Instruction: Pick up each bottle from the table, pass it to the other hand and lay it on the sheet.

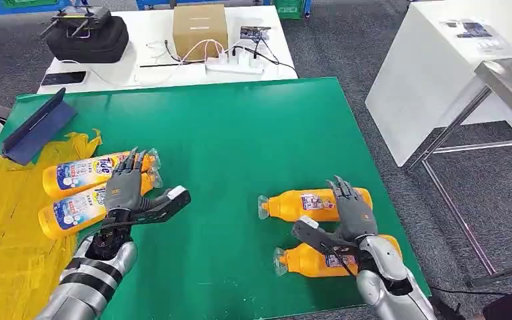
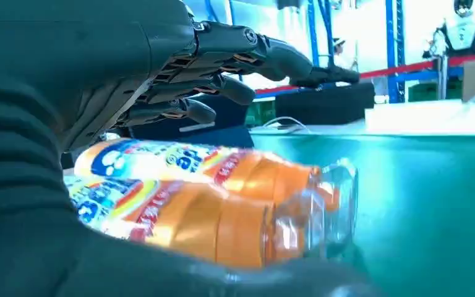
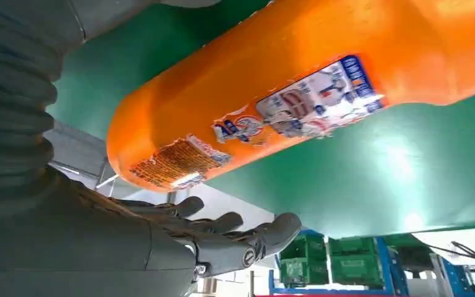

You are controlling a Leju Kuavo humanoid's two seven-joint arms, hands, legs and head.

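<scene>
Four orange bottles lie on the green table [image 1: 240,147]. Two labelled ones [image 1: 73,175] [image 1: 70,212] rest at the right edge of the yellow sheet [image 1: 7,227], caps toward the green. My left hand [image 1: 128,193] hovers open over their cap ends, and its fingers [image 2: 222,55] spread above both bottles [image 2: 179,164] [image 2: 210,223] without touching. At the right lie two more bottles [image 1: 300,203] [image 1: 307,261]. My right hand [image 1: 347,217] is open between them, with its fingers [image 3: 222,241] stretched across above the farther bottle [image 3: 297,93].
A blue flat case [image 1: 37,127] lies at the table's far left corner. Behind stands a white table with a black bag [image 1: 87,37], a cardboard box [image 1: 200,30] and a power strip [image 1: 237,65]. A white cabinet [image 1: 433,80] and a steel frame [image 1: 460,133] stand to the right.
</scene>
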